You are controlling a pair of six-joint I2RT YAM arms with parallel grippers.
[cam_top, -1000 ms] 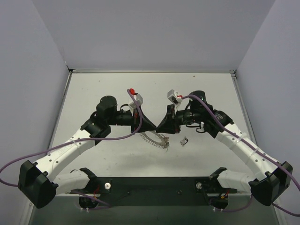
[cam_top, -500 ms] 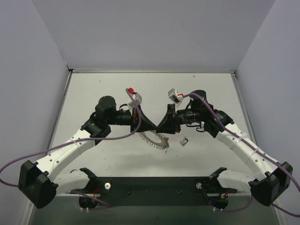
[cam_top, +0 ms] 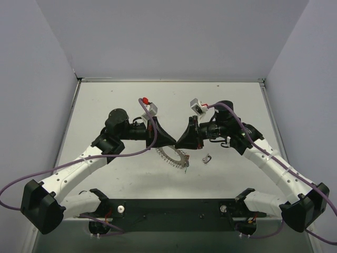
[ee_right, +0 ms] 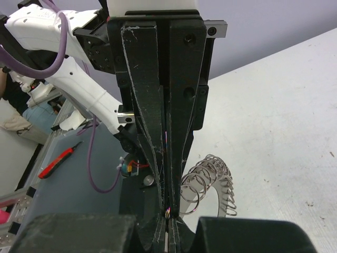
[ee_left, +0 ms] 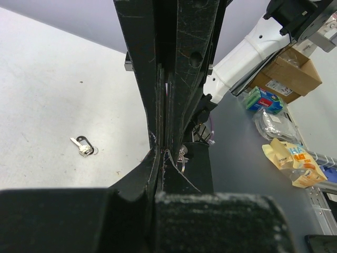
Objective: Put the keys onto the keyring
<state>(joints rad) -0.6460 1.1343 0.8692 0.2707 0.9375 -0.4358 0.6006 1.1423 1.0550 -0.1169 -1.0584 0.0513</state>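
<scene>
My two grippers meet tip to tip above the middle of the table, left gripper [cam_top: 173, 140] and right gripper [cam_top: 179, 142]. Both are shut. The keyring [cam_top: 171, 157], a silvery coil of linked rings, hangs from their meeting point and curves down above the table. In the right wrist view the keyring [ee_right: 213, 176] starts right beside my right gripper [ee_right: 167, 213], where a thin glint of metal is pinched. In the left wrist view one ring of the keyring [ee_left: 181, 157] shows beside my left gripper [ee_left: 162, 152]. One dark-headed key [cam_top: 207, 158] lies loose on the table, the same key [ee_left: 83, 146].
The black base plate [cam_top: 168, 208] runs along the near edge between the arm bases. Grey walls close the table on three sides. Boxes and packets [ee_left: 287, 74] lie on a dark surface off the table.
My right jaws have stayed as they were. Both wrists have risen a little, and the keyring has barely moved.
</scene>
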